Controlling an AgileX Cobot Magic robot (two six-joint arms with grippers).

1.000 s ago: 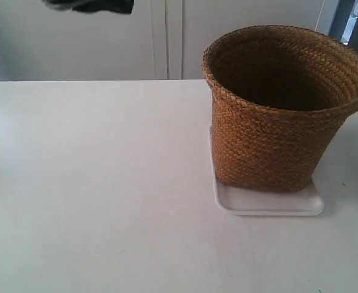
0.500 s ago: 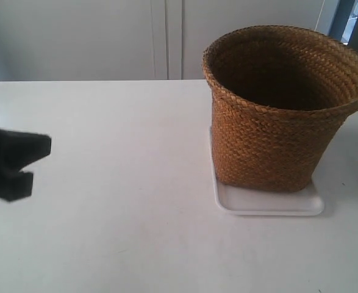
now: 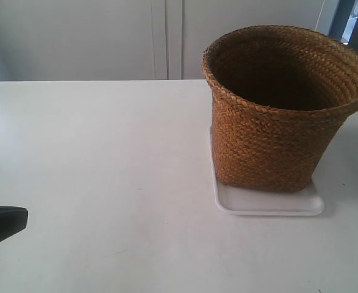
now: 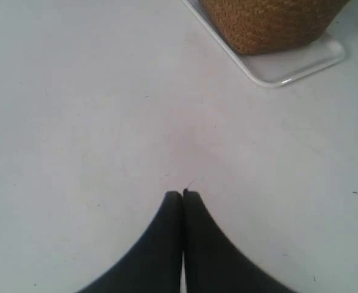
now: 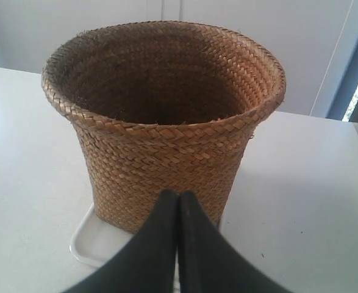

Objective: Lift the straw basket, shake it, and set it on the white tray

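The straw basket [image 3: 282, 104] stands upright on the white tray [image 3: 270, 204] at the exterior view's right, its dark inside showing nothing. The right wrist view looks at the basket [image 5: 166, 116] and a tray corner [image 5: 87, 241] from close by; my right gripper [image 5: 179, 194] is shut and empty, in front of the basket's lower wall. My left gripper [image 4: 183, 194] is shut and empty over bare tabletop, well apart from the basket [image 4: 264, 21] and tray [image 4: 288, 64]. In the exterior view a dark gripper part [image 3: 2, 226] shows at the lower left edge.
The white tabletop [image 3: 105, 159] spreads left of the basket. White cabinet doors [image 3: 166, 36] stand behind the table's far edge. A dark window or door frame [image 5: 355, 67] rises at the far corner.
The dark gripper at the exterior view's left has dropped from the top edge, past mid-height, to the lower left corner. Basket and tray have not moved.
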